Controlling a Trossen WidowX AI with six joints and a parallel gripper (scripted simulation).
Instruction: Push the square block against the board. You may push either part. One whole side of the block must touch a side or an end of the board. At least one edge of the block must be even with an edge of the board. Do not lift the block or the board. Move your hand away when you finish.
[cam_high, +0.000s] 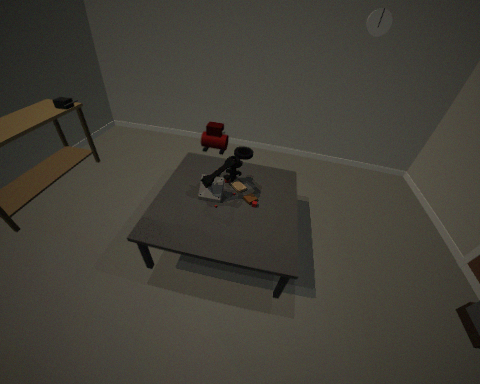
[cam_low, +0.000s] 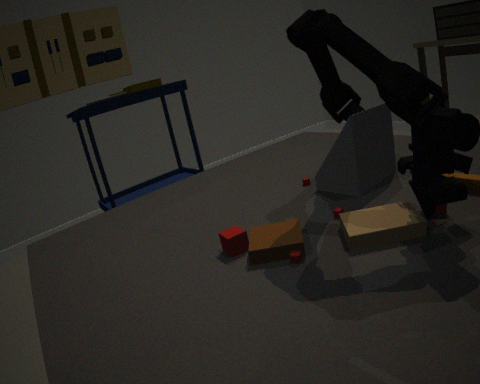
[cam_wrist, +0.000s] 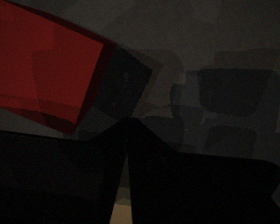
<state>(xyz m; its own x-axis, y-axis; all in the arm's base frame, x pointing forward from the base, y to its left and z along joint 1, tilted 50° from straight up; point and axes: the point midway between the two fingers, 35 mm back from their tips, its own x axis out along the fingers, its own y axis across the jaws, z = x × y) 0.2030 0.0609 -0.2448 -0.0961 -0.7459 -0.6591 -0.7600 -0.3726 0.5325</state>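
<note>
A squarish, flat orange-brown block (cam_high: 250, 199) (cam_low: 274, 239) lies apart from the longer tan board (cam_high: 239, 186) (cam_low: 382, 220), with a gap between them. In the wrist view a sliver of the tan board (cam_wrist: 121, 214) shows between the dark fingers. My gripper (cam_low: 430, 214) (cam_wrist: 130, 124) is shut and empty, pointing down low beside the tan board's right end in the exterior view. A red cube (cam_low: 441, 208) (cam_wrist: 47, 62) is close beyond the fingers. I cannot tell whether the fingers touch the board. Part of that cube is hidden.
Another red cube (cam_high: 255, 204) (cam_low: 234, 241) stands beside the orange-brown block's left side in the exterior view. Small red cubes (cam_low: 295, 257) (cam_low: 338, 212) (cam_low: 306, 181) lie around. An orange bar (cam_low: 465, 176) is partly hidden behind my arm. A grey wedge (cam_low: 357, 155) stands behind the tan board.
</note>
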